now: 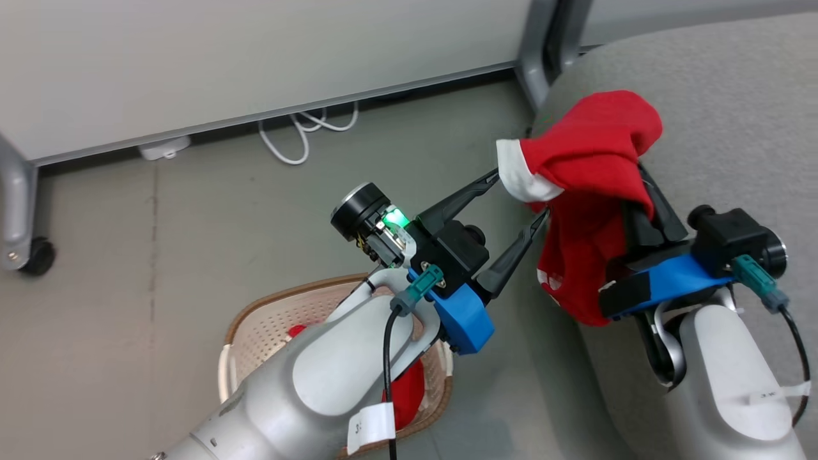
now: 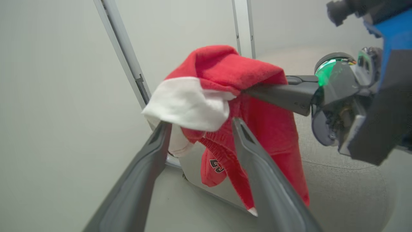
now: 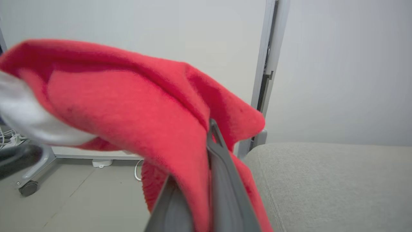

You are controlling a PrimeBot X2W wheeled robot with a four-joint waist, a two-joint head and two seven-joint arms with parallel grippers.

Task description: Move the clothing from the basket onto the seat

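Observation:
A red garment (image 1: 594, 160) with a white cuff (image 1: 521, 176) hangs draped over my right gripper (image 1: 648, 207), which is shut on its fabric above the edge of the grey sofa (image 1: 735, 115). In the right wrist view the cloth (image 3: 128, 106) covers the gripper (image 3: 206, 145), and both fingers show through. My left gripper (image 1: 521, 198) is open, its tips at the white cuff (image 2: 190, 103) with the hanging fabric (image 2: 273, 129) behind them. The basket (image 1: 255, 326) sits on the floor under my left forearm, with more red clothing (image 1: 409, 390) inside it.
The pale wheeled partition panel (image 1: 255, 57) stands behind, its caster (image 1: 35, 255) at the left and a post (image 1: 537, 51) by the sofa corner. A white cable (image 1: 307, 131) and a plug block (image 1: 165, 148) lie under it on the grey floor (image 1: 160, 255).

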